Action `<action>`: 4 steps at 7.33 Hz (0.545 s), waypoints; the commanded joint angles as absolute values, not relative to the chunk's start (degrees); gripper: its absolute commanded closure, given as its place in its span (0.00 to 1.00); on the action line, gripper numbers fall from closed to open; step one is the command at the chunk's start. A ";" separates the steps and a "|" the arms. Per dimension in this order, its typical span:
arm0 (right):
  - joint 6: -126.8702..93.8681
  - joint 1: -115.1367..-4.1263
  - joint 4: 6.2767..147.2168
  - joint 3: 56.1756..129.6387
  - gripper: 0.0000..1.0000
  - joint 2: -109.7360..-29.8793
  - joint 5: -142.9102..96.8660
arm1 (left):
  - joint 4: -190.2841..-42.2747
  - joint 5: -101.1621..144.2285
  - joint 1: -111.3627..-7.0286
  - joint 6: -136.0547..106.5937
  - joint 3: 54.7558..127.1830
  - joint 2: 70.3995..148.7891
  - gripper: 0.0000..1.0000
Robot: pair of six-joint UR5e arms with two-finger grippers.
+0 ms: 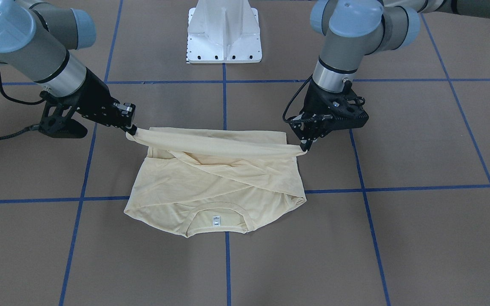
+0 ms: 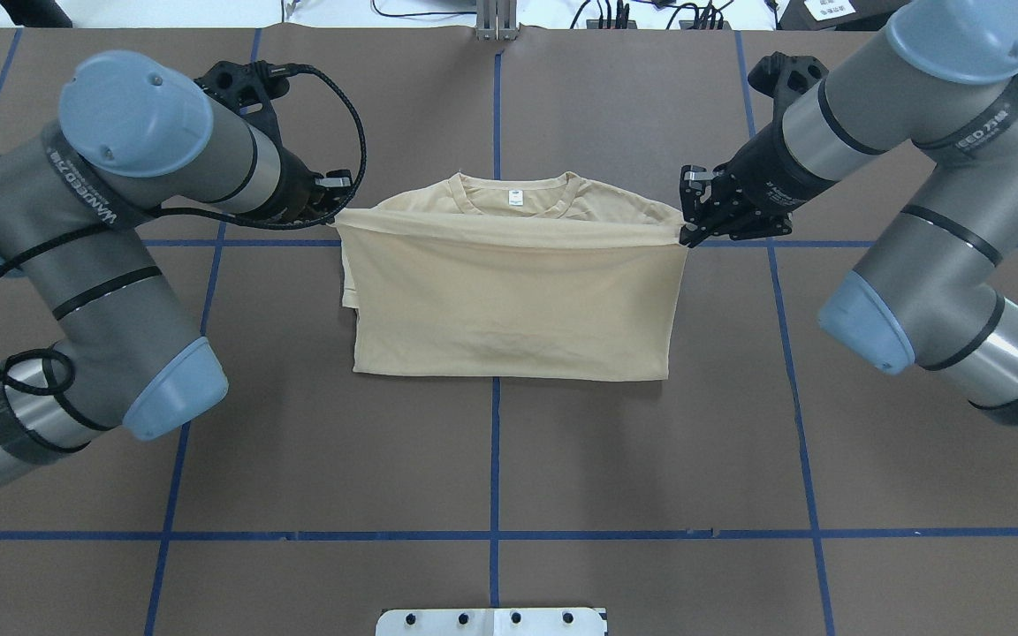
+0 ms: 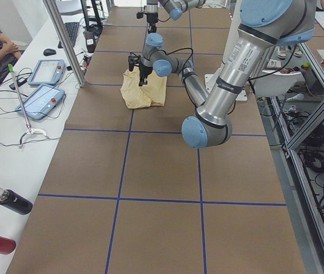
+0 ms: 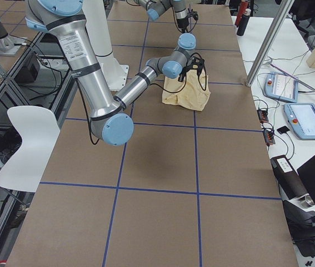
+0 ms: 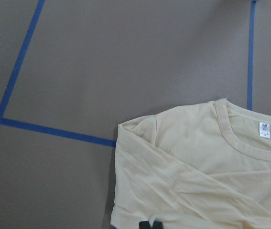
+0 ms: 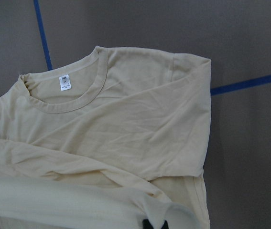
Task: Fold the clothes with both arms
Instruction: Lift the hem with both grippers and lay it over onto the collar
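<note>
- Folding hem-to-collar looks the step in hand: the T-shirt (image 2: pixel 509 300) lies on the bench (image 2: pixel 509 459), its lower edge raised taut just short of the neck label (image 2: pixel 516 198).
- The left claw (image 2: pixel 333 212) and right claw (image 2: pixel 684 235) each clench a hem corner.
- Next: carry it over the label, lower evenly, release.

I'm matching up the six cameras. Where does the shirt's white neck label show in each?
Front-facing: neck label, low centre.
Overhead: neck label, upper centre.
Exterior left: not discernible.
Exterior right: not discernible.
Left wrist: neck label, right edge.
Right wrist: neck label, upper left.
Shared landmark: the collar around it.
</note>
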State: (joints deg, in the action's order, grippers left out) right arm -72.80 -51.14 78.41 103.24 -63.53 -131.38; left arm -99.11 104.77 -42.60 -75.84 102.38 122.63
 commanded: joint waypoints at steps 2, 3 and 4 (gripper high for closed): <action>-68.91 -52.65 78.31 91.53 1.00 -55.93 -130.70 | -107.79 104.68 -44.03 -76.72 91.72 126.90 1.00; -68.82 -52.30 78.22 88.71 1.00 -54.33 -130.00 | -113.06 104.68 -44.03 -76.82 86.62 126.91 1.00; -68.91 -51.95 75.79 85.81 1.00 -53.45 -129.21 | -117.29 104.59 -44.03 -76.82 82.57 127.00 1.00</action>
